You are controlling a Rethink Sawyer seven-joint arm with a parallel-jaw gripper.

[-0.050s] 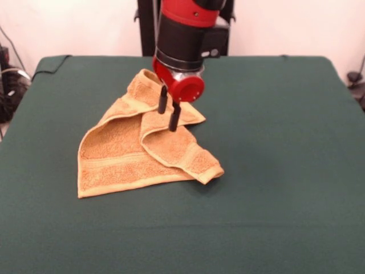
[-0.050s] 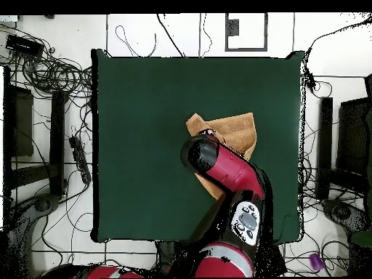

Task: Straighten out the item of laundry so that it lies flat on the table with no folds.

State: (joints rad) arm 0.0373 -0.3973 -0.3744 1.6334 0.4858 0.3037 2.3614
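The item of laundry (image 1: 122, 154) is an orange-tan towel lying crumpled left of the middle of the table (image 1: 274, 148). Its right part is folded over in a thick ridge that ends in a rolled corner toward the front, and its far corner is doubled under the arm. My gripper (image 1: 169, 109) hangs over the towel's far right fold. Both black fingers (image 1: 174, 117) point down and stand slightly apart, open with nothing between them. In the overhead view the red arm covers the gripper and much of the towel (image 2: 234, 129) on the green table (image 2: 145, 109).
Tangled cables (image 2: 51, 73) and dark stands (image 2: 324, 145) ring the table on the floor. A small purple object (image 2: 314, 261) lies on the floor near the robot's base.
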